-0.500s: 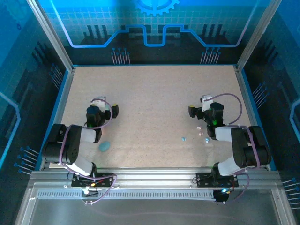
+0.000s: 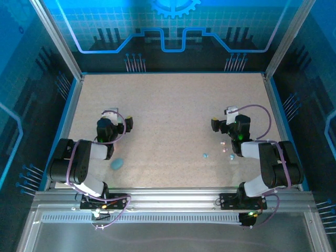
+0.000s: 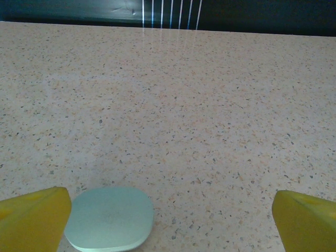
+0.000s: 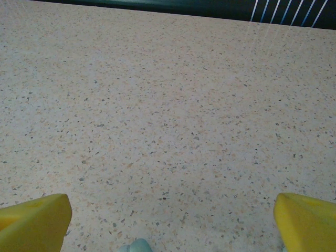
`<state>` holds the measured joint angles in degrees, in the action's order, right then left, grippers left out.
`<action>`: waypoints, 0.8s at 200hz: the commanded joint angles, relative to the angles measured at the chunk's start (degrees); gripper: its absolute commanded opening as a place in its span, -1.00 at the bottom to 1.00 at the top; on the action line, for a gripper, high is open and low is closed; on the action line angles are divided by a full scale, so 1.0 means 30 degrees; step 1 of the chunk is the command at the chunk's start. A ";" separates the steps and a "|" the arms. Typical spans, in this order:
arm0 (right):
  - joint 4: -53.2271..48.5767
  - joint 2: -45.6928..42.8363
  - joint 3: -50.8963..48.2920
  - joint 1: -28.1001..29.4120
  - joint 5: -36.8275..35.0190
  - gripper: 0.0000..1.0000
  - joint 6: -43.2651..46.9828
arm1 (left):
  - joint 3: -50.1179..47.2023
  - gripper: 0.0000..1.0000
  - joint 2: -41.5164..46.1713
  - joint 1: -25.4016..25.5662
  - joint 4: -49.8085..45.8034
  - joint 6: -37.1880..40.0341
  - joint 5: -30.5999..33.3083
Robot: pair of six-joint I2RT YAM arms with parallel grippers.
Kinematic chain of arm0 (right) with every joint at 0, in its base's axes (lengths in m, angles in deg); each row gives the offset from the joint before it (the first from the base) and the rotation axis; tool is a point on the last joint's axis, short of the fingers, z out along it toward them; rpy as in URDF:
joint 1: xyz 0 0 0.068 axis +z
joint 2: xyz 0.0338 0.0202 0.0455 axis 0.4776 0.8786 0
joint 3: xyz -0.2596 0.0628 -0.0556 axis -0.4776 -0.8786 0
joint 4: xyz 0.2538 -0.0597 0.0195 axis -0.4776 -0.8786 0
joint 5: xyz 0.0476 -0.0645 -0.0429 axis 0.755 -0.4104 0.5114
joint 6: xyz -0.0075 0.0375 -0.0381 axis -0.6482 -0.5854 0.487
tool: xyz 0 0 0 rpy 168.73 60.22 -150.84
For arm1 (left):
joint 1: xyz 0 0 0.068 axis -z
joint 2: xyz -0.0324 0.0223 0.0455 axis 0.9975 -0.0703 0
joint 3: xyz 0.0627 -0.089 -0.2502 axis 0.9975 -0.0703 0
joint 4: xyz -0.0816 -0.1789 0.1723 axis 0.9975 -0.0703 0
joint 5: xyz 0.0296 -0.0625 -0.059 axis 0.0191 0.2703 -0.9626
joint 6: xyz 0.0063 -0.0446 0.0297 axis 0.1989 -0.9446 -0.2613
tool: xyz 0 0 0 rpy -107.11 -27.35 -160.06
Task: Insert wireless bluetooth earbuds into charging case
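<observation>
A pale blue oval charging case lies on the speckled table near the left arm. In the left wrist view the case rests flat and closed, just inside the left yellow fingertip. My left gripper is open with nothing between its jaws. Several tiny earbuds lie by the right arm: a pale blue one, another and pinkish ones. My right gripper is open and empty over bare table. A pale blue-green earbud peeks in at the bottom edge of the right wrist view.
The speckled table stretches far ahead of both grippers. A blue raised rim borders it on the left, right and back. Rows of thin pins stand along the back wall.
</observation>
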<state>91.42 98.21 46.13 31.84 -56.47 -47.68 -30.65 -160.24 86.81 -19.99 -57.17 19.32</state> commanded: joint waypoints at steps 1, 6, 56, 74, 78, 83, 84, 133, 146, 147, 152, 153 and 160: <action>0.0274 0.0040 0.0186 -0.0203 0.0162 1.00 0.0259 | 0.0292 0.98 -0.0018 -0.0193 0.0055 0.0187 -0.0371; 0.0278 0.0039 0.0190 -0.0174 0.0180 1.00 0.0242 | 0.0279 0.98 -0.0027 -0.0193 0.0053 0.0187 -0.0367; 0.0282 0.0024 0.0193 -0.0203 0.0215 1.00 0.0245 | 0.0212 0.98 -0.0044 -0.0453 0.0232 -0.0164 -0.0326; 0.0256 0.0051 0.0185 -0.0270 0.0274 1.00 0.0186 | 0.0231 0.98 -0.0021 -0.0464 0.0172 -0.0165 -0.0312; 0.0253 0.0053 0.0189 -0.0316 0.0326 1.00 0.0170 | 0.0240 0.98 -0.0010 -0.0471 0.0155 -0.0165 -0.0309; 0.0253 0.0052 0.0229 -0.0315 0.0344 1.00 0.0170 | 0.0221 0.98 0.0007 -0.0459 0.0158 -0.0165 -0.0312; 0.0238 0.0053 0.0226 -0.0314 0.0352 1.00 0.0157 | 0.0219 0.98 0.0008 -0.0457 0.0149 -0.0165 -0.0304; -0.0383 -0.0342 0.0418 0.0052 0.0195 0.91 0.0563 | -0.0162 0.98 0.0184 -0.0427 0.0755 -0.0084 -0.0648; -0.1038 -0.0861 0.0577 0.0315 -0.0702 0.91 0.0552 | -0.0445 0.98 0.0663 -0.0427 0.0844 -0.0188 -0.0387; -0.1169 -0.0946 0.0605 0.0323 -0.0742 0.91 0.0552 | -0.0451 0.98 0.0672 -0.0427 0.0844 -0.0191 -0.0342; -0.1915 -0.1333 0.0857 0.0374 -0.0955 0.91 0.0494 | -0.0442 0.98 0.0931 -0.0427 0.0674 -0.0299 -0.0064; -0.2091 -0.1402 0.0935 0.0382 -0.0971 0.92 0.0479 | -0.0420 0.98 0.1012 -0.0427 0.0583 -0.0305 -0.0019; -0.3841 -0.1930 0.1662 0.0375 -0.1094 0.93 0.0252 | -0.0161 0.98 0.1604 -0.0469 -0.0462 -0.0385 0.0242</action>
<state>88.56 97.18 46.43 32.13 -57.10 -47.26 -31.04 -159.70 85.96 -19.75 -57.39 18.95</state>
